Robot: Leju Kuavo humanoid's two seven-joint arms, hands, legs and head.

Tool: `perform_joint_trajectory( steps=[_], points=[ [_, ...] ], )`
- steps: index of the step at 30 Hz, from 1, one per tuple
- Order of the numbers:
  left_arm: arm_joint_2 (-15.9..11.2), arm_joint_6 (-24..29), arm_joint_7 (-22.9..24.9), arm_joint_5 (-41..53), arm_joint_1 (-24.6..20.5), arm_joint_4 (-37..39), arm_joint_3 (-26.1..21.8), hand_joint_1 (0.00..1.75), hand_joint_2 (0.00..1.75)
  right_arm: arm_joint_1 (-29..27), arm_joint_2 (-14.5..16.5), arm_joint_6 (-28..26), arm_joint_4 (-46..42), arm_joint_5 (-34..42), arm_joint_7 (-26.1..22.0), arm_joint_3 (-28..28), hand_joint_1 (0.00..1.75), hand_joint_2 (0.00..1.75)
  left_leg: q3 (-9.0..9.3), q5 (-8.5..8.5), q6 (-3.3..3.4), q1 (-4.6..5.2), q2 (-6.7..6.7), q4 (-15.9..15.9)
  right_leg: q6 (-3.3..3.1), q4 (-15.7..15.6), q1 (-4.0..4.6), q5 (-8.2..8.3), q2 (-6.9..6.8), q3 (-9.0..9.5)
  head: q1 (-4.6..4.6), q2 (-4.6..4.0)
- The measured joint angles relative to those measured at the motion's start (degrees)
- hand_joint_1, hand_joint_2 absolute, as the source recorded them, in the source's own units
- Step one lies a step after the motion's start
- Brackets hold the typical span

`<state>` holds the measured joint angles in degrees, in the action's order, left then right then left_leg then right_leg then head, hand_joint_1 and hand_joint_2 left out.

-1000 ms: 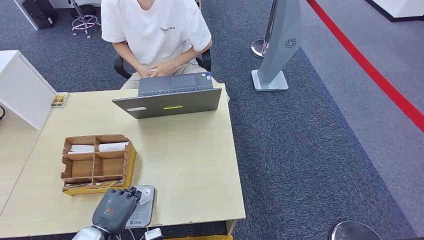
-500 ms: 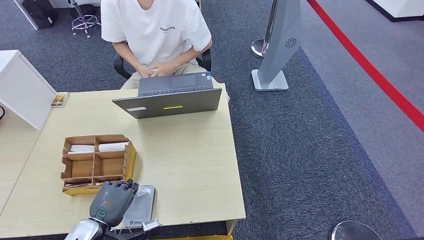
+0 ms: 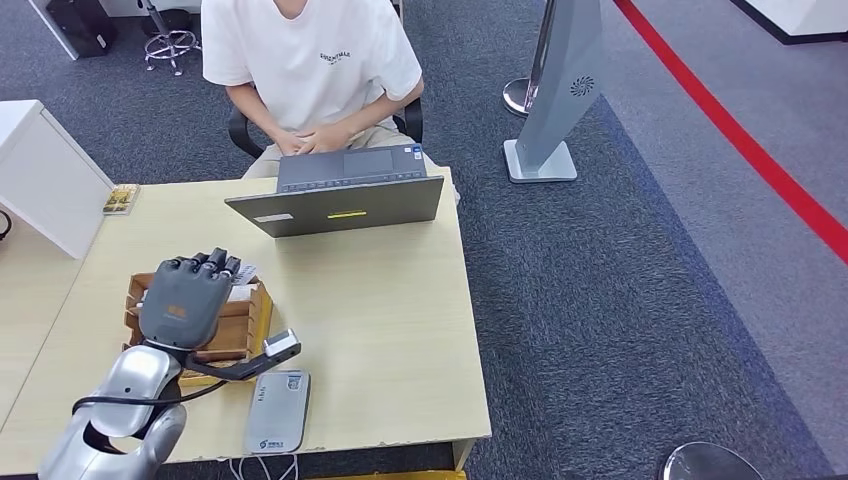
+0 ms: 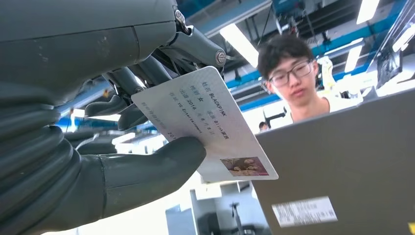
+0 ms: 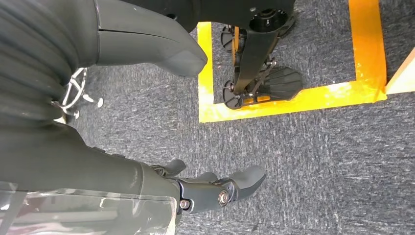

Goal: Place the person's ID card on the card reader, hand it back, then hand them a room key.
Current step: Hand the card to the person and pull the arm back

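Fingers of my left hand (image 4: 122, 147) clamp the ID card (image 4: 205, 122), printed "BLACKPINK"; my right hand (image 5: 195, 188) hangs with fingers apart, holding nothing.

An office-style reception desk: a pale wooden table (image 3: 400, 320) on grey carpet (image 3: 620, 300), a laptop (image 3: 340, 200) at 12 o'clock, a seated person (image 3: 310, 70) behind it.
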<state>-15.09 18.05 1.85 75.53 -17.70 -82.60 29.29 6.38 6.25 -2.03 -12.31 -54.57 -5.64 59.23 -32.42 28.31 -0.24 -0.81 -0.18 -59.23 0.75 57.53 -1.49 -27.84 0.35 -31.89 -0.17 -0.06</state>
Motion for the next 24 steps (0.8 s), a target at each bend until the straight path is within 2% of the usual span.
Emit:
perform_joint_trajectory(
  steps=[6, 11, 14, 19, 24],
  points=[
    [-1.22, -1.07, -1.57, -0.33, -3.83, 2.57, -0.20, 1.75, 1.75, 0.21, 0.01, 0.09, 0.02, -0.49, 0.00, -0.54, 0.00, 1.75, -0.03, 0.01, 0.00, 0.00, 0.01, 0.00, 0.00, 0.00, 0.00, 0.00, 0.01, -0.02, 0.00, -0.01],
    [-5.16, -6.97, -4.89, -6.11, -10.29, 7.11, -0.38, 1.75, 1.75, 0.36, 0.01, 0.46, 0.04, -0.76, 0.14, -1.17, 0.00, 1.75, -0.02, -0.03, -0.03, -0.04, 0.02, 0.00, -0.02, 0.01, 0.02, 0.02, 0.01, -0.04, -0.01, 0.00],
    [-7.11, -8.79, -5.67, -9.17, -14.98, 10.64, -0.98, 1.75, 1.75, 0.49, 0.01, 0.80, 0.04, -1.13, 0.44, -1.38, 0.00, 1.75, -0.03, -0.11, -0.05, -0.06, 0.02, 0.00, -0.04, 0.03, 0.04, 0.06, 0.01, -0.05, -0.04, 0.00],
    [-7.77, -4.97, -3.93, -10.40, -23.45, 19.84, -3.02, 1.75, 1.75, 1.27, 0.09, 0.94, 0.04, -2.12, 1.40, -2.44, 0.00, 1.75, -0.05, -0.15, -0.04, -0.06, 0.03, 0.00, -0.08, 0.04, 0.04, 0.11, 0.03, -0.06, -0.04, -0.01],
    [-7.66, -0.33, -2.80, -9.92, -27.40, 26.21, -3.78, 1.75, 1.75, 1.92, 0.33, 0.90, 0.04, -2.65, 1.74, -3.09, 0.00, 1.75, -0.06, -0.14, -0.04, -0.03, 0.04, 0.00, -0.07, 0.04, 0.02, 0.12, 0.05, -0.07, -0.04, -0.01]
  ],
)
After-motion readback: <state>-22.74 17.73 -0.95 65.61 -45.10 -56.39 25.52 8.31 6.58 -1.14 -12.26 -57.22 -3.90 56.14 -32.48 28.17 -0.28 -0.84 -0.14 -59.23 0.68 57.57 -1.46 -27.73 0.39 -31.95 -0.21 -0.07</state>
